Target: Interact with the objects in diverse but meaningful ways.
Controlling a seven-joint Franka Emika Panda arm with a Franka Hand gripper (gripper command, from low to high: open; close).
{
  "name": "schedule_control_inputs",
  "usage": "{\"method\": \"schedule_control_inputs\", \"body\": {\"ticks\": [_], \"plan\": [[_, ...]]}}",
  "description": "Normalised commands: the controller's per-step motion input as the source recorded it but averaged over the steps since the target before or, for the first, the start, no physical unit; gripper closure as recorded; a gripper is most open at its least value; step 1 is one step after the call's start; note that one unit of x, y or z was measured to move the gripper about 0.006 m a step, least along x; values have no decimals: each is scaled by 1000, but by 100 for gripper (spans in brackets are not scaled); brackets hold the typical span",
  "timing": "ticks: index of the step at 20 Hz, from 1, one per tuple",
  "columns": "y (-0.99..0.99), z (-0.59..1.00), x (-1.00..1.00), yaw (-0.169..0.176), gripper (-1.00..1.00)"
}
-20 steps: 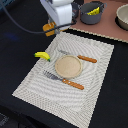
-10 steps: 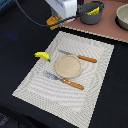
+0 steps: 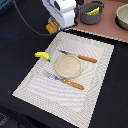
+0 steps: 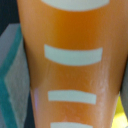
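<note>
Your arm's fingers (image 3: 53, 26) sit clamped on the orange-brown bun (image 3: 51, 27), lifted off the bench beyond the striped mat's (image 3: 95, 75) far-left corner; up close, the white-striped bun (image 4: 70, 65) fills the wrist view.

Exterior view is evenly lit but soft and low-res – no harsh shadows on the striped placemat (image 3: 75, 75). Wrist view's blurry, filled by the bun (image 4: 70, 65) – faint sheen lower down.
</note>
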Motion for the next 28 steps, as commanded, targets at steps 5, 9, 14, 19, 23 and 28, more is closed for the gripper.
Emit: {"method": "schedule_control_inputs", "body": {"ticks": [5, 9, 14, 19, 23, 28], "plan": [[138, -458, -145, 0, 100], [197, -4, -79, 0, -100], [213, 161, -42, 0, -100], [123, 712, -19, -15, -100], [26, 841, -87, -173, -100], [0, 415, 48, -315, -100]]}}
